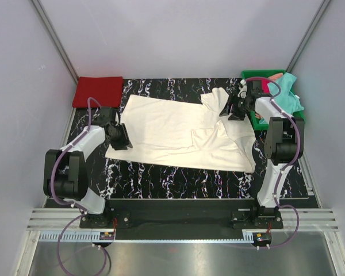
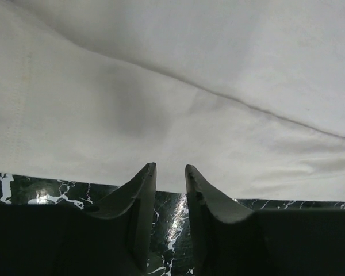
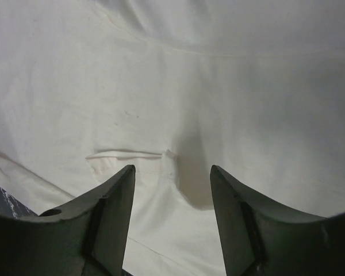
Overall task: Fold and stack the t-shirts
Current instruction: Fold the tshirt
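My left gripper [image 2: 169, 167] has its jaws a narrow gap apart, nothing between them, tips at the hem of the cream-white t-shirt [image 1: 178, 129] where cloth meets the marbled black table [image 1: 178, 178]. My right gripper [image 3: 172, 168] stands spread wide, pinching nothing, over a rumpled fold on the same shirt's far right side. The shirt lies spread across the table's middle, its right part bunched. A red t-shirt [image 1: 98, 91] sits folded at the far left corner. At the far right corner, a teal t-shirt [image 1: 287, 95] drapes over a green tray [image 1: 264, 72] beside a crimson t-shirt [image 1: 266, 85].
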`<state>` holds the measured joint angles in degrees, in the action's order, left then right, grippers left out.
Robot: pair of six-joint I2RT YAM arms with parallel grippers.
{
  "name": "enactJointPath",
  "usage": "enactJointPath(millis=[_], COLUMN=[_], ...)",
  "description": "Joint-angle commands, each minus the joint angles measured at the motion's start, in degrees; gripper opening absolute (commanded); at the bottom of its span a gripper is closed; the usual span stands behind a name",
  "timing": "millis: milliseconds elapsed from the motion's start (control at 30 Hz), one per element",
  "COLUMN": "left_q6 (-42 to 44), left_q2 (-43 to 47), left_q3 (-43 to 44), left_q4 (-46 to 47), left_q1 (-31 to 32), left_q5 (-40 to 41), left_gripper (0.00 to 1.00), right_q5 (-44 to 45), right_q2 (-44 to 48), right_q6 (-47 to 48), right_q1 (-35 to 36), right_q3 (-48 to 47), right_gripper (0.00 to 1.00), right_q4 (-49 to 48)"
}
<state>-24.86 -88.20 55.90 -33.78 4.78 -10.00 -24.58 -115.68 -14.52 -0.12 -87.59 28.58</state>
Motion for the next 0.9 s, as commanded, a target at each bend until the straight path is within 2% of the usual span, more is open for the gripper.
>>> enactJointPath(millis=[0, 100, 133, 200, 267, 367, 500, 667, 867], left_q6=[1.48, 2.01, -0.43, -2.54, -5.09, -6.86, -8.09, -9.32, -12.05], left_q2=[0.31, -0.39, -2.3, -4.15, -7.05, -16.01, -24.81, -31.93, -34.84], left_q3=[0.44, 1.84, 3.41, 3.6, 6.05, 14.83, 23.63, 29.87, 31.28], left_q4=[6.51, 11.09, 20.15, 25.58, 31.11, 30.89, 29.83, 29.13, 30.0], left_q1=[0.32, 2.86, 8.18, 9.89, 15.07, 21.23, 27.82, 29.59, 30.82], left_q5=[-6.25, -11.87, -14.67, -13.74, -12.68, -9.08, 0.39, 3.67, 2.97], left_gripper=[0.36, 0.44, 0.52, 0.53, 0.52, 0.47, 0.48, 0.49, 0.49], right_q5=[-4.16, -3.37, -3.02, -2.85, -2.93, -2.41, -2.31, -2.32, -1.7], right_q2=[-2.61, -2.8, -3.06, -3.33, -2.89, -2.19, -2.1, -1.48, -1.65], right_q6=[3.97, 3.54, 2.58, 2.31, 1.69, 0.9, -0.15, -0.51, 0.46], right_q1=[-0.23, 1.61, 1.53, 1.53, 1.53, 1.61, 1.61, 1.7, 1.7], right_q3=[-3.9, -3.99, -4.77, -4.96, -4.78, -3.9, -3.03, -2.41, -3.2], right_gripper=[0.61, 0.58, 0.43, 0.41, 0.43, 0.47, 0.47, 0.47, 0.47], right_q4=[0.6, 0.78, 1.73, 2.61, 2.71, 2.01, 1.57, 1.66, 2.36])
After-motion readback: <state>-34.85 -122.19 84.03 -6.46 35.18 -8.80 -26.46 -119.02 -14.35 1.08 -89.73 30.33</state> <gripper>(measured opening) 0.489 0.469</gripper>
